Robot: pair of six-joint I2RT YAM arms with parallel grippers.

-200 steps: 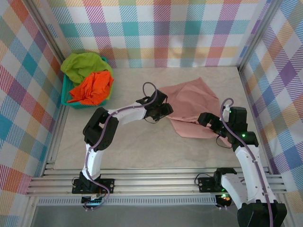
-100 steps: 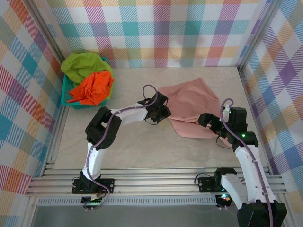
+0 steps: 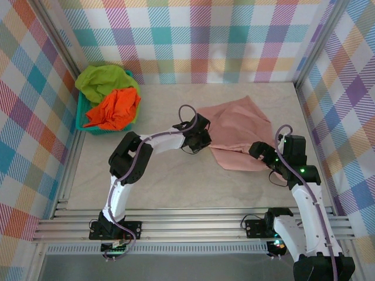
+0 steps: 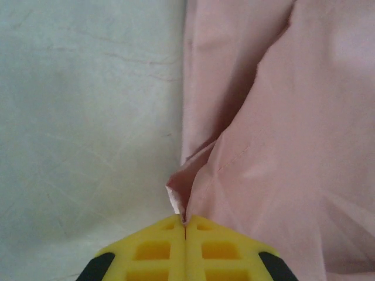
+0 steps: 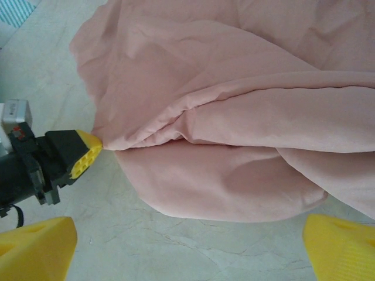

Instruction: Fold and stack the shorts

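The dusty pink shorts (image 3: 237, 132) lie spread and rumpled on the table right of centre. My left gripper (image 3: 199, 139) is at their left edge, shut on a pinched fold of the pink cloth (image 4: 193, 187); its yellow fingertips (image 4: 170, 234) are pressed together. My right gripper (image 3: 265, 157) hovers over the near right part of the pink shorts (image 5: 222, 117), open wide, with nothing between its yellow fingers (image 5: 35, 246). The left gripper (image 5: 88, 153) also appears there, biting the cloth's corner. The orange shorts (image 3: 114, 108) and lime green shorts (image 3: 102, 81) are bunched in the basket.
A teal mesh basket (image 3: 82, 117) stands at the back left against the checked wall. Checked walls close in the table on three sides. Bare pale tabletop (image 3: 170, 175) stretches in front of the shorts and toward the arm bases.
The left gripper has closed on the left edge of the pink shorts. The right arm has drawn slightly nearer and stays open.
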